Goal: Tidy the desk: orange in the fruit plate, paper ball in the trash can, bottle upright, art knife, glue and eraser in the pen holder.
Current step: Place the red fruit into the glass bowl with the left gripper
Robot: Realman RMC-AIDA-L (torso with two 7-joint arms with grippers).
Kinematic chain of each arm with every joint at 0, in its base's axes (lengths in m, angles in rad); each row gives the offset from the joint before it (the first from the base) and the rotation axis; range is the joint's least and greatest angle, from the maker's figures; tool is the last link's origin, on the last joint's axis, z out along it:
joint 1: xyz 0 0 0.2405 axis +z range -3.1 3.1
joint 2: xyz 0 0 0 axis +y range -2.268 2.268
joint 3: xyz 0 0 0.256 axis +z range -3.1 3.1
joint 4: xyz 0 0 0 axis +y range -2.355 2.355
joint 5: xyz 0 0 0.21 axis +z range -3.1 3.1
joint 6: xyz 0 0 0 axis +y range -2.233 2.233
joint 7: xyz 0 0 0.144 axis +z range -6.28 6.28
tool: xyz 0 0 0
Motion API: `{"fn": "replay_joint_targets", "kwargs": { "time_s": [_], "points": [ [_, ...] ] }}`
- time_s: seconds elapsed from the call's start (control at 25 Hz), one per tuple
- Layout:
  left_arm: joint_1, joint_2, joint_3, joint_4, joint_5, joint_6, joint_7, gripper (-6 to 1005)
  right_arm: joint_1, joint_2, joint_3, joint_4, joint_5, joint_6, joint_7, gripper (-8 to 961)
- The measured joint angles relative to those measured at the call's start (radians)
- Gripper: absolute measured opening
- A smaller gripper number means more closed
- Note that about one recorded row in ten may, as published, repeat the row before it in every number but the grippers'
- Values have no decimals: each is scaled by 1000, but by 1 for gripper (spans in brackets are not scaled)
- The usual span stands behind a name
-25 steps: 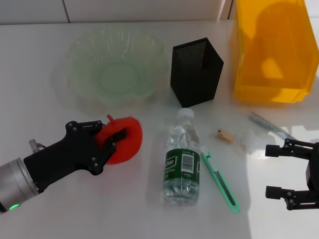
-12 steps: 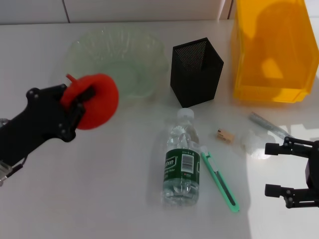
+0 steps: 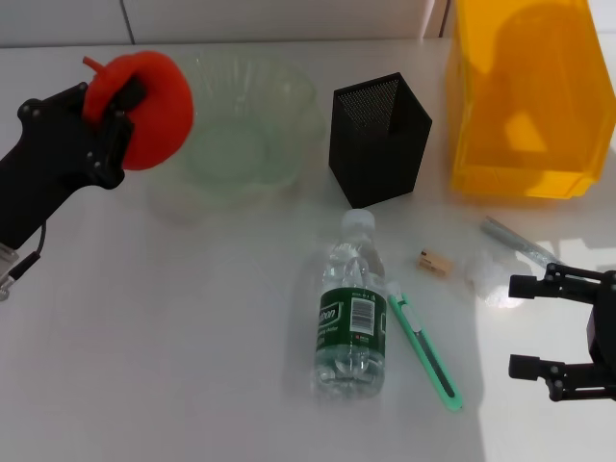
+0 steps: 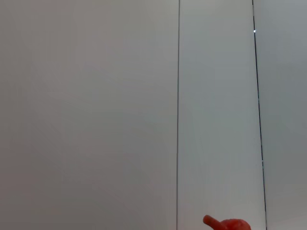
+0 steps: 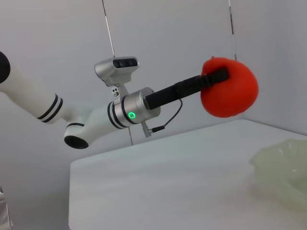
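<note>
White arm, green ring light, black end effector

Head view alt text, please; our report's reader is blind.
The left gripper holds the orange raised beside the glass fruit plate. On the desk lie a bottle and green art knife; the open right gripper waits near them.

head cam looks down on the whole tabletop from up close. left wrist cam faces a blank wall, just the orange peeking in. right wrist cam sits low, looking across at the left hand; both share that orange with the head cam
</note>
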Motion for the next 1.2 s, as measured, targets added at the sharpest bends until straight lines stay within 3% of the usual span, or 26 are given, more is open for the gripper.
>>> {"fn": "replay_joint_targets", "kwargs": {
  "time_s": [0.16, 0.28, 0.36, 0.44, 0.68, 1.2],
  "points": [
    [-34, -2, 4, -2, 1, -34, 0, 57, 2, 0, 0, 0, 6, 0, 1, 825],
    [-114, -4, 7, -39, 1, -148, 0, 58, 8, 0, 0, 0, 7, 0, 2, 825],
    [-114, -4, 7, -39, 1, -148, 0, 58, 9, 0, 0, 0, 7, 0, 2, 825],
    [-181, -7, 4, -73, -2, -261, 0, 58, 10, 1, 0, 0, 7, 0, 3, 825],
    [-271, -11, -3, -99, -6, -491, -12, 56, 12, 2, 0, 3, 8, 0, 4, 825],
    [-282, -11, 7, -105, -6, -521, -14, 294, 13, 3, 0, 4, 8, -4, 7, 825]
  ]
}}
